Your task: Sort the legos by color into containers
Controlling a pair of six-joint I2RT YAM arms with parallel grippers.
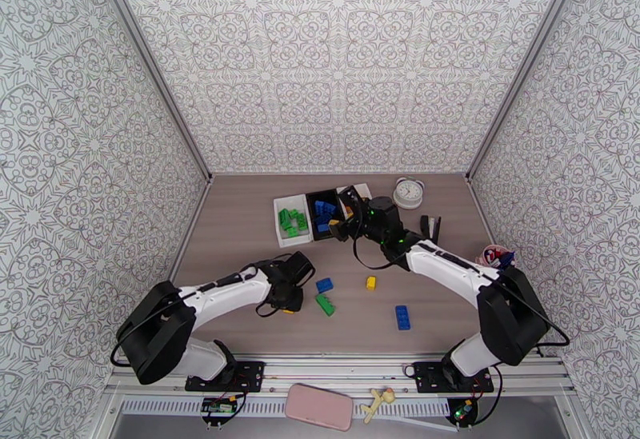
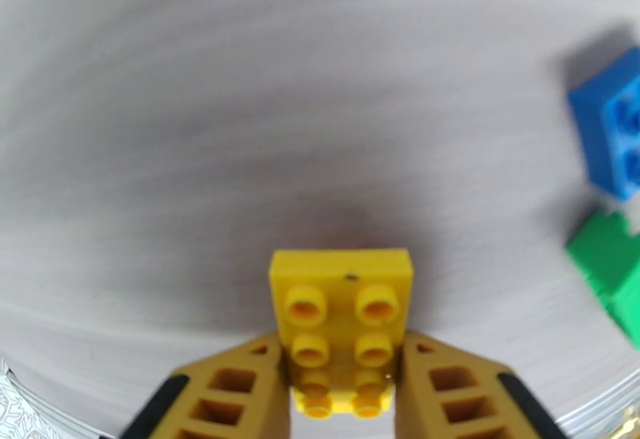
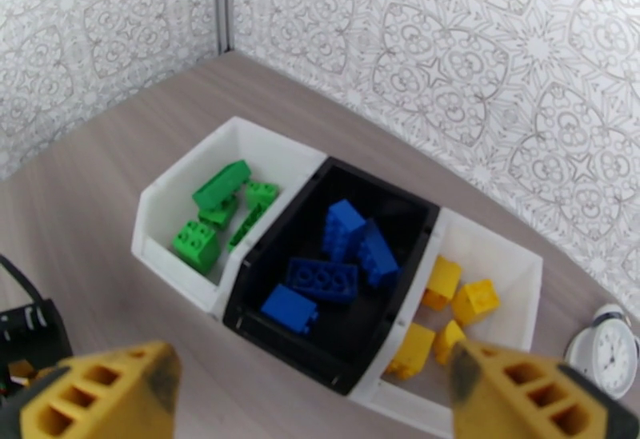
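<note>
Left claw [image 2: 342,365]: closed on the yellow brick [image 2: 342,305], gripping only its near end; the brick is tipped up, its far end raised off the counter [image 2: 240,113].
Right claw [image 3: 312,401]: wide open, holding nothing, poised above the bins.
Risk, grip: with so little of the brick held, it may pivot or slip out on lifting.
Risk, path: the yellow bin lies under the right arm, so the arms may clash there.
Left white bin [image 3: 156,217]: green bricks.
Black bin [image 3: 298,353]: blue bricks.
Right white bin [image 3: 512,269]: yellow bricks.
Loose nearby: blue brick [image 2: 612,133], green brick [image 2: 612,265].
</note>
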